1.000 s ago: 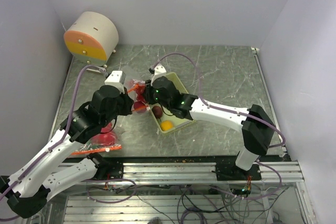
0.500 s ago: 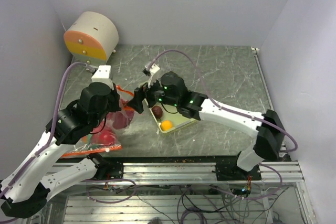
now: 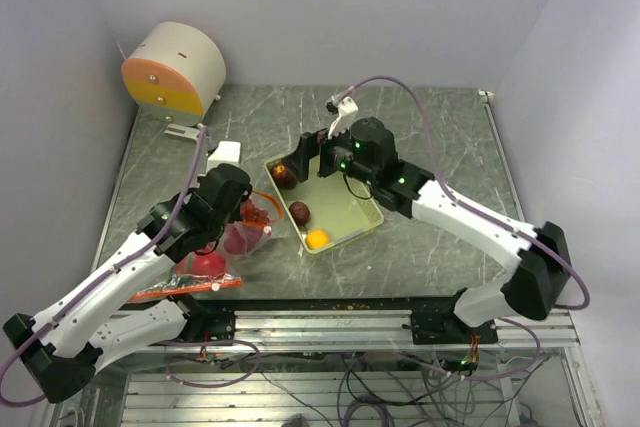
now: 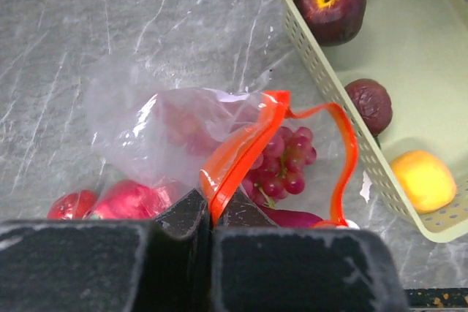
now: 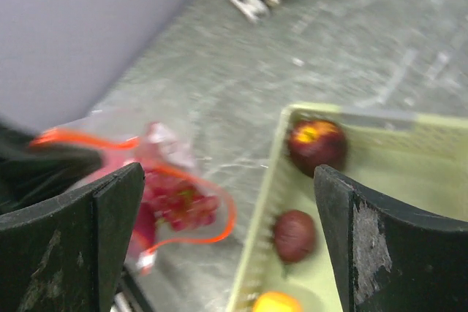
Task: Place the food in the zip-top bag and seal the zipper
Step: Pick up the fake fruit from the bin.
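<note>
The clear zip-top bag (image 4: 183,129) with an orange zipper lies left of the tray, its mouth open toward it. My left gripper (image 4: 210,217) is shut on the bag's orange rim (image 3: 248,215). Inside the bag show a purple grape bunch (image 4: 281,166), a purple sweet potato (image 4: 292,217) and red fruit (image 4: 131,199). The pale green tray (image 3: 360,197) holds a red apple (image 3: 283,175), a dark round fruit (image 3: 299,212) and an orange (image 3: 317,239). My right gripper (image 5: 227,180) hangs open and empty above the tray's left end (image 3: 310,152), apart from the bag (image 5: 168,195).
A round beige and orange device (image 3: 175,69) stands at the back left corner. Walls close in the table on the left, back and right. A metal rail (image 3: 350,322) runs along the near edge.
My right gripper has opened and drawn back from the bag's mouth to above the tray. My left arm has shifted while keeping the bag's rim pinched.
</note>
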Controlling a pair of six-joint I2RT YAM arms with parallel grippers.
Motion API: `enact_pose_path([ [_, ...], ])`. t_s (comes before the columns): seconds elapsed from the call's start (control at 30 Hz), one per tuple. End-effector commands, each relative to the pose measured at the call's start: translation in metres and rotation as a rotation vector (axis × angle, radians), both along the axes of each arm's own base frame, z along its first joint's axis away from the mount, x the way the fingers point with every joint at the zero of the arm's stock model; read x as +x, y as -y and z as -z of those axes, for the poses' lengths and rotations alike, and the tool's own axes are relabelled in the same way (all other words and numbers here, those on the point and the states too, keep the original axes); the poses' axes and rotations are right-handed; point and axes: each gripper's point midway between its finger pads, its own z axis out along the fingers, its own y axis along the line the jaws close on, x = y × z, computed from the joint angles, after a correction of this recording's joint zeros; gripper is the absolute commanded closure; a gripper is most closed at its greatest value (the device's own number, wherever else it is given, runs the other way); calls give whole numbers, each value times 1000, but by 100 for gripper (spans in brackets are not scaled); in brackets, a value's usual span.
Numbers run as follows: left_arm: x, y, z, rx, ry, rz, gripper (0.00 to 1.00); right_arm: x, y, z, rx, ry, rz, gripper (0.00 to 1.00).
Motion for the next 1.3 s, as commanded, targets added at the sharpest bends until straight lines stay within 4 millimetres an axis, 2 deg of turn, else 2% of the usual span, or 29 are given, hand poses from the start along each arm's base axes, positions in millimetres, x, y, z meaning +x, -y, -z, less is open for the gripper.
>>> enact_pose_path([
  [0.0, 10, 7, 5, -18, 34, -8, 93, 43, 25, 79, -173, -139, 164, 0],
  [0.13, 12, 11, 19, -3, 7, 3, 93, 67, 15, 125, -274, -142, 187, 0],
  [0.3, 11, 15, 20, -16, 3, 21, 93, 89, -4, 168, -317, -132, 172, 0],
  [0.47, 9, 14, 15, -32, 16, 30, 93, 110, -13, 190, -304, -114, 201, 0],
  [0.77, 2, 11, 8, -60, 33, 35, 93, 126, -29, 199, -218, -72, 191, 0],
  [0.87, 2, 11, 9, -60, 29, 36, 93, 130, -36, 225, -250, -112, 181, 1],
  [0.93, 1, 10, 9, -56, 27, 38, 93, 130, -38, 234, -247, -126, 176, 3],
  [1.03, 1, 9, 8, -55, 29, 35, 93, 129, -37, 246, -247, -142, 181, 10],
  [1.13, 0, 8, 7, -53, 30, 34, 93, 127, -31, 254, -276, -161, 199, 21],
  [1.2, 0, 7, 6, -54, 34, 29, 93, 125, -23, 251, -275, -157, 221, 34],
  [1.27, 0, 7, 7, -55, 36, 29, 93, 122, -17, 238, -268, -142, 236, 49],
])
